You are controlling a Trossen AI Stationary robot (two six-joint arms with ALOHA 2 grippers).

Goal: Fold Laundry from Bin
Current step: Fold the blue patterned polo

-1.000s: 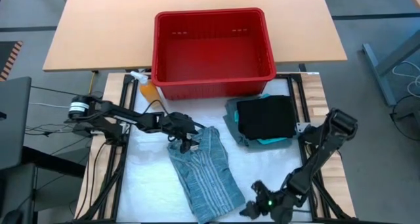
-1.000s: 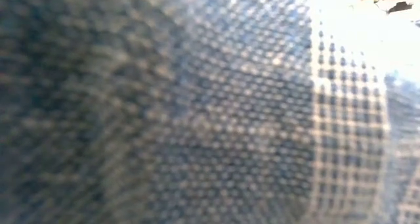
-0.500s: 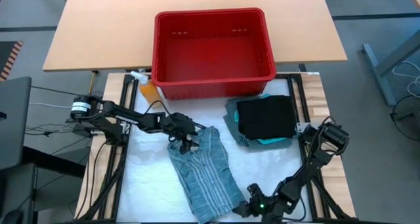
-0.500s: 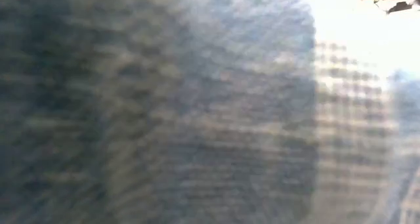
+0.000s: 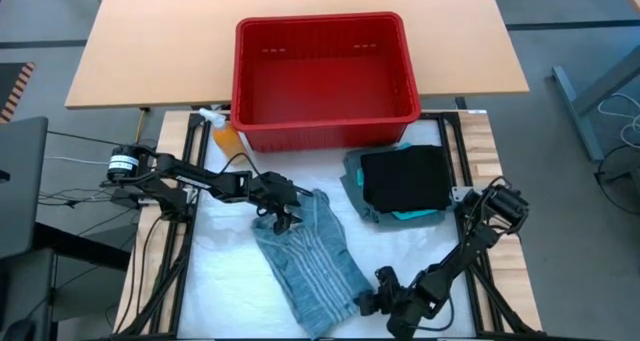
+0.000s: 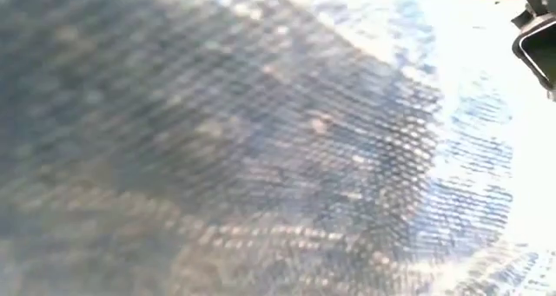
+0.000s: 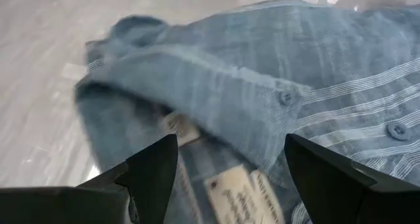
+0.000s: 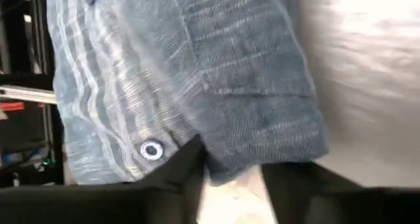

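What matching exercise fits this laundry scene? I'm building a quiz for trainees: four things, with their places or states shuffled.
Things:
1. red bin
2. blue-grey striped shirt
3. black garment
4. orange spray bottle

Places or states:
A. on top of the folded stack at the table's right
B. beside the bin's left near corner
C. empty, at the far edge of the work mat
D. spread on the white mat between both tools

Pairs: 1-C, 2-D, 3-A, 4-B
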